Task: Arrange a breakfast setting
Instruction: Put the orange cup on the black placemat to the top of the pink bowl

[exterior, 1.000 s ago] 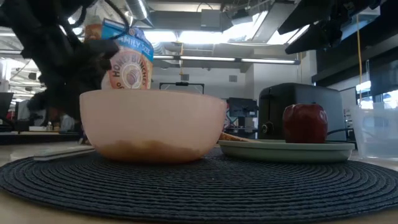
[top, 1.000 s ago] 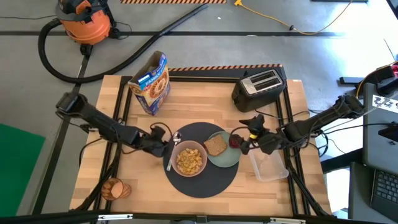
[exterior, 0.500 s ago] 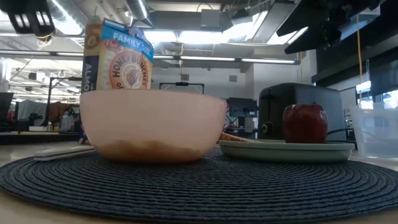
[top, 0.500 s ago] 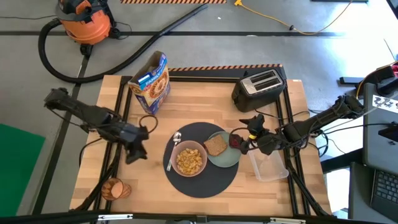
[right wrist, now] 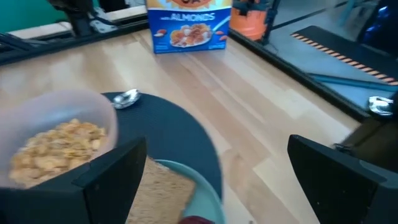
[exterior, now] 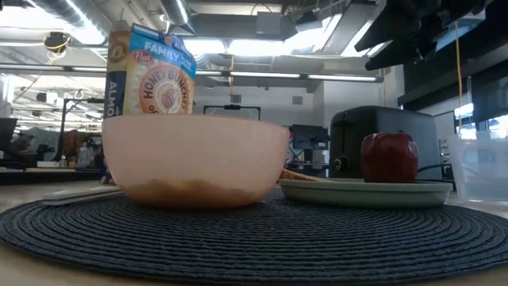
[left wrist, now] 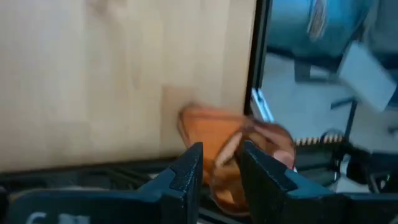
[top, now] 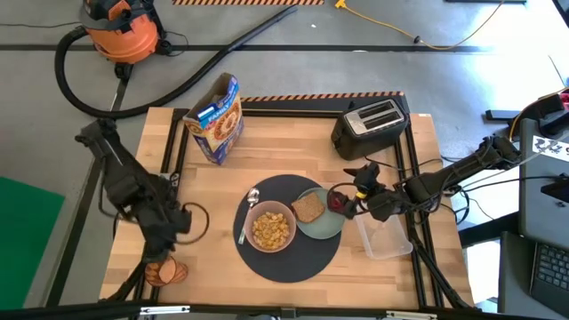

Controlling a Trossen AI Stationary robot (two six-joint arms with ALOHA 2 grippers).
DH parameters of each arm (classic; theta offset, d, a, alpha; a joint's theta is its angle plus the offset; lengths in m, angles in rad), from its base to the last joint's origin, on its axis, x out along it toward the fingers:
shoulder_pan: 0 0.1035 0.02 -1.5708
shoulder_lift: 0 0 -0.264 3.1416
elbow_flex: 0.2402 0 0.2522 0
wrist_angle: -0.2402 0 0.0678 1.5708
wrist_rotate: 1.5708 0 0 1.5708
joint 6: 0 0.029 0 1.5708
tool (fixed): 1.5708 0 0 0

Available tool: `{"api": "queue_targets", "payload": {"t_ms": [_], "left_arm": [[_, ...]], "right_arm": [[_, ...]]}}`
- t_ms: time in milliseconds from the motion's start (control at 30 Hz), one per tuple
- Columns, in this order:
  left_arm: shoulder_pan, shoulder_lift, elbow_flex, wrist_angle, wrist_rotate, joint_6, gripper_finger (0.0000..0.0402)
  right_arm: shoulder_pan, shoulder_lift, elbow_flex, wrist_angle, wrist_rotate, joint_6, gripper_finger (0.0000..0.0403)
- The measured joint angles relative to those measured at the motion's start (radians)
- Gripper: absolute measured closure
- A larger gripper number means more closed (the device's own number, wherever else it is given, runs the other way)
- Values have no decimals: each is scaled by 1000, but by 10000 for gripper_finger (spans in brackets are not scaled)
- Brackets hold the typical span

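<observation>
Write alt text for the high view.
A breakfast setting sits mid-table: pink bowl of cereal, spoon and green plate with toast on a dark mat. The left gripper nears an orange cup.

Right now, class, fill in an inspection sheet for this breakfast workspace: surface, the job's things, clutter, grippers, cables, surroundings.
Surface: wooden table, dark frame rails across it.
Job's things: dark-grey mat holds pink bowl of cereal, metal spoon beside it, pale green plate with toast slice and red apple. Orange cup lies on its side at the table's front left corner, off the mat.
Clutter: cereal box, black toaster, clear container.
Grippers: left gripper over the cup, fingers narrowly apart, holding nothing; right gripper open by the apple.
Cables: hose and yellow cord on the floor.
Surroundings: orange vacuum, grey floor.
</observation>
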Motion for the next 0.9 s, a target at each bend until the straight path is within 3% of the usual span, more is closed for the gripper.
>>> {"api": "queue_targets", "payload": {"t_ms": [233,400,567,900], "left_arm": [[-100,99,0,1,113,-144,307],[-163,131,0,1,54,-150,307],[-206,141,0,1,-48,-180,307],[-233,141,-72,45,-29,-184,307]], "right_arm": [[0,0,0,-33,47,30,24],[-17,0,0,-24,95,11,24],[-71,0,0,-26,36,7,24],[-98,0,0,-31,-37,7,24]]}}
